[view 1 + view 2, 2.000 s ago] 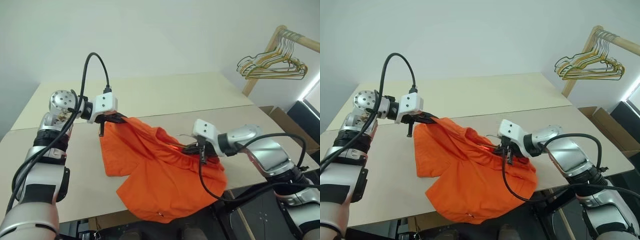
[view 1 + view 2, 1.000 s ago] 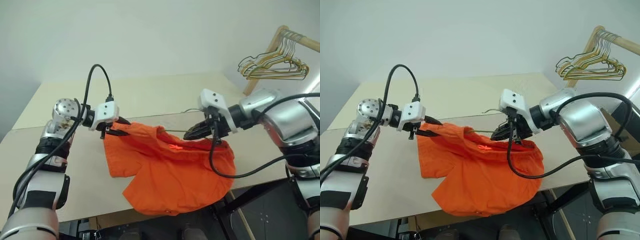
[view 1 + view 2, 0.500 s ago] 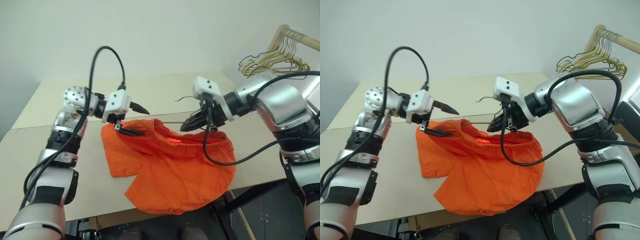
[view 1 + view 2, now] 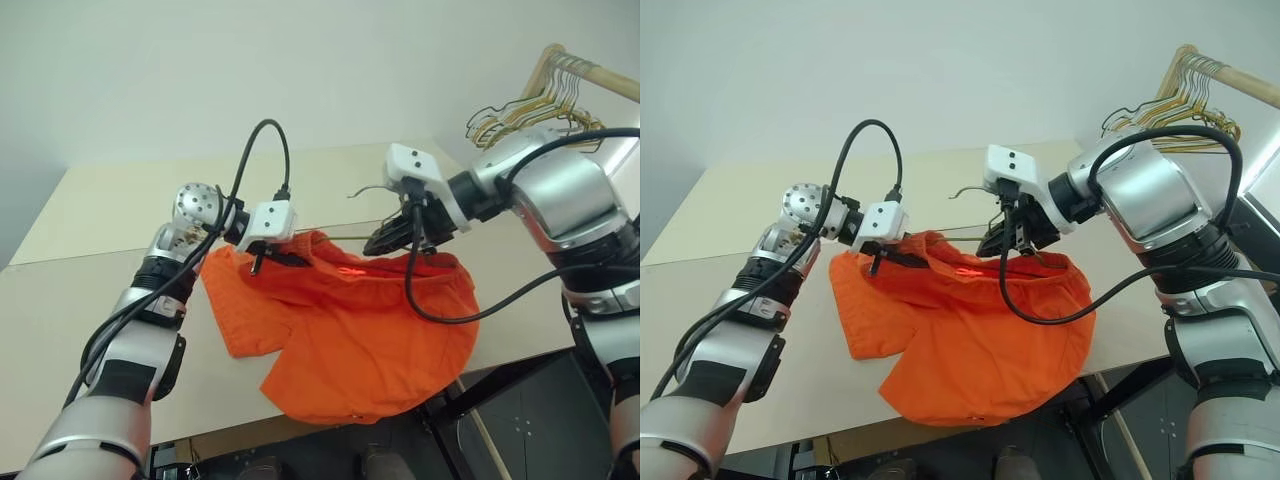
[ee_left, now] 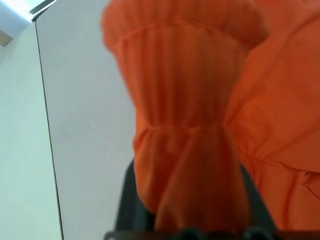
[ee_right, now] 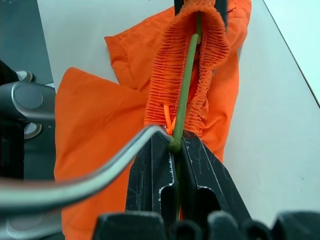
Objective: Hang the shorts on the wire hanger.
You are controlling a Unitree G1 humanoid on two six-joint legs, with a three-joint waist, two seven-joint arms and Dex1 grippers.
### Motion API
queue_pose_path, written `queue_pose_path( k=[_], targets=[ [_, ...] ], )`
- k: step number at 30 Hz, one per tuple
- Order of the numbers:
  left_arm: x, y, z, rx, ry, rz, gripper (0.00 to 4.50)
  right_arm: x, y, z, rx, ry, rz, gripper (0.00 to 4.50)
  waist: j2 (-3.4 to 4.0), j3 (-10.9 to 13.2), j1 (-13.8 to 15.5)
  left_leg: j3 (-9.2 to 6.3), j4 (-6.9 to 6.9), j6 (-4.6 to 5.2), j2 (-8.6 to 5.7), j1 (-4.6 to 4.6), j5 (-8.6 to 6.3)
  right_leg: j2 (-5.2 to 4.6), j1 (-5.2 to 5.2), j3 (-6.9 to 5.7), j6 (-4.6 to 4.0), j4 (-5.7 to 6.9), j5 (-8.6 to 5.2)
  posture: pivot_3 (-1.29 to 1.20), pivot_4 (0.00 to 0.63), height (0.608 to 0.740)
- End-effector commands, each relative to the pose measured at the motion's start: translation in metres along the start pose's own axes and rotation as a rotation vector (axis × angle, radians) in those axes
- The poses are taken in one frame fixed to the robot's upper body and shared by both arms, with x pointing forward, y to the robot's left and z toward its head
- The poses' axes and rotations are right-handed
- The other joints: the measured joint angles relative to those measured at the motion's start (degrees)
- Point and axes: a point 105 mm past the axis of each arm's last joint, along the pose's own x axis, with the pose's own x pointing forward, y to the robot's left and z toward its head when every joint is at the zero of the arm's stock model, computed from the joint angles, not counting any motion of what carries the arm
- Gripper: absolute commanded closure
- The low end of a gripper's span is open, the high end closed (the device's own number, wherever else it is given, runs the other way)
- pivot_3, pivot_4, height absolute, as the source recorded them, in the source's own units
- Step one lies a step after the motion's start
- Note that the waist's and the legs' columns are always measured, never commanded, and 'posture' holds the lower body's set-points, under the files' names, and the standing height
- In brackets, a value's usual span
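Observation:
The orange shorts (image 4: pixel 350 330) lie bunched on the table, their legs drooping over the front edge. My left gripper (image 4: pixel 284 258) is closing on the gathered waistband at the shorts' left end; in the left wrist view the fabric (image 5: pixel 190 150) fills the space between the dark fingers (image 5: pixel 127 205). My right gripper (image 6: pixel 175 145) is shut on the wire hanger (image 6: pixel 184 85), a thin olive wire that runs into the ruffled waistband. The hanger's hook (image 4: pixel 365 190) sticks up behind the right gripper (image 4: pixel 385 243). My left gripper holds the waistband a little above the table.
The pale table (image 4: pixel 100 210) stretches wide to the left and behind. A bunch of gold and green hangers (image 4: pixel 520 115) hangs from a wooden rail (image 4: pixel 590 75) at the far right. A dark cabinet (image 4: pixel 530 420) stands below the table's right front corner.
My left gripper let go of the shorts' left edge, opened wide, moved right and is closing on the waistband closer to the right gripper. The right gripper kept the hanger and rose a little.

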Motion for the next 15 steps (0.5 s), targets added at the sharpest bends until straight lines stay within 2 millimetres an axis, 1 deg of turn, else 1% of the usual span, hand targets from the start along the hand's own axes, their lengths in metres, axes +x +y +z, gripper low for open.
queue_pose_path(
  k=[1, 6, 8, 10, 11, 13, 15],
  targets=[
    [-0.007, 0.008, 0.010, 0.051, 0.004, 0.011, 4.47, -0.008, 0.003, 0.012, -0.041, -0.001, 0.007, 4.50, 0.00, 0.00, 0.02, 0.00, 0.01, 0.00, 0.00, -0.01, 0.00, 0.00, 0.00, 0.00, 0.00, 0.00, 0.00, -0.11, 0.000, 0.740],
    [-0.007, 0.008, 0.009, 0.045, 0.007, 0.007, 4.47, -0.008, 0.001, 0.013, -0.057, 0.001, -0.008, 4.50, 0.00, 0.00, -0.02, 0.00, 0.01, 0.00, 0.00, -0.04, 0.00, -0.01, -0.03, -0.01, 0.01, 0.00, 0.00, -0.12, 0.000, 0.740],
    [-0.007, 0.008, 0.010, 0.048, 0.005, 0.008, 4.47, -0.008, -0.001, 0.012, -0.099, -0.007, -0.040, 4.50, 0.00, 0.00, -0.05, 0.00, 0.01, 0.00, 0.00, -0.05, 0.00, -0.01, -0.03, -0.01, 0.01, 0.00, 0.00, -0.12, 0.000, 0.740],
    [-0.006, 0.007, 0.009, 0.038, -0.002, 0.006, 4.50, -0.008, -0.004, 0.008, -0.106, -0.009, -0.078, 3.88, 0.00, 0.00, -0.09, 0.00, 0.02, 0.00, 0.00, -0.05, 0.00, -0.01, -0.03, -0.01, 0.01, 0.00, 0.00, -0.13, 0.000, 0.740],
    [-0.006, 0.006, 0.009, 0.032, -0.005, 0.004, 4.50, -0.009, -0.005, 0.006, -0.102, -0.003, -0.086, 3.66, 0.00, 0.00, -0.11, -0.01, 0.02, 0.00, -0.01, -0.06, 0.00, -0.01, -0.03, -0.02, 0.01, 0.00, 0.01, -0.13, 0.000, 0.740],
    [-0.007, 0.005, 0.007, 0.020, -0.007, 0.004, 4.50, -0.014, -0.004, 0.001, -0.077, 0.001, -0.103, 3.02, 0.01, 0.00, -0.14, 0.00, 0.03, 0.00, -0.01, -0.08, 0.00, -0.01, -0.05, -0.01, 0.01, 0.00, 0.01, -0.13, 0.000, 0.740],
    [-0.008, 0.004, 0.006, 0.011, -0.008, 0.006, 4.50, -0.019, -0.002, -0.001, -0.064, -0.003, -0.114, 2.27, 0.02, 0.01, -0.17, -0.01, 0.05, 0.00, 0.00, -0.12, 0.00, -0.01, -0.06, -0.04, 0.02, 0.00, 0.01, -0.14, 0.000, 0.740]
  ],
)
